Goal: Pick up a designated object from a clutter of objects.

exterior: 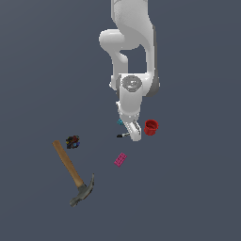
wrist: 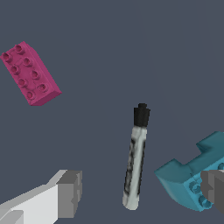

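Marker pen [wrist: 136,157], judged light, rigid and slick, lies between the spread fingers of the gripper [wrist: 142,192]; grasp mid-barrel, clear of the teal brick [wrist: 192,175].

Grey floor [exterior: 197,188], hammer [exterior: 71,170], bricks, cup [exterior: 151,127], marker [wrist: 135,162]

The hammer [exterior: 73,173] has a smooth wooden handle and a dull grey metal head. The pink brick [wrist: 29,73] and teal brick [wrist: 192,175] look like matt studded plastic. The marker [wrist: 135,157] has a slightly glossy white barrel (smudged with dark print) and a matt black cap. The red cup [exterior: 151,127] looks like smooth plastic.
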Robot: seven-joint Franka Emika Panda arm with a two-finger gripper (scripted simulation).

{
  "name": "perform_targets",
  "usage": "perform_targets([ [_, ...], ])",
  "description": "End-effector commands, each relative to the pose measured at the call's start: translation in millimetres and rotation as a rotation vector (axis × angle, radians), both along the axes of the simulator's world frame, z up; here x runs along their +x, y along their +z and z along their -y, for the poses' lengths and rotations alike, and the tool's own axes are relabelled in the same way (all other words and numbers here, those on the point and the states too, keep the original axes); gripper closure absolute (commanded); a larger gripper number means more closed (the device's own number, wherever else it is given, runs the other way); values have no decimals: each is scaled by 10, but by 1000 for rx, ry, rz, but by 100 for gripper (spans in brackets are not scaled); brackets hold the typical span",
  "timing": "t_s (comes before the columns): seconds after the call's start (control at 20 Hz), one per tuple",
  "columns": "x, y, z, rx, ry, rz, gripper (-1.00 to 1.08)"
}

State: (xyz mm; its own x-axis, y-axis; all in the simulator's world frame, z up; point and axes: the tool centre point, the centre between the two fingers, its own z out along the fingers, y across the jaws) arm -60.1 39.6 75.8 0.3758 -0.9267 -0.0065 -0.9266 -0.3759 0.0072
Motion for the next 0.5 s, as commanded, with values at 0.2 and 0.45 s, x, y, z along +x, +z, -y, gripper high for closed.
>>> perform_targets([
  [0.2, -75, -119, 1, -3, -92, 7, -92],
  [0.45, -101, -157, 1, -4, -122, 9, -92],
])
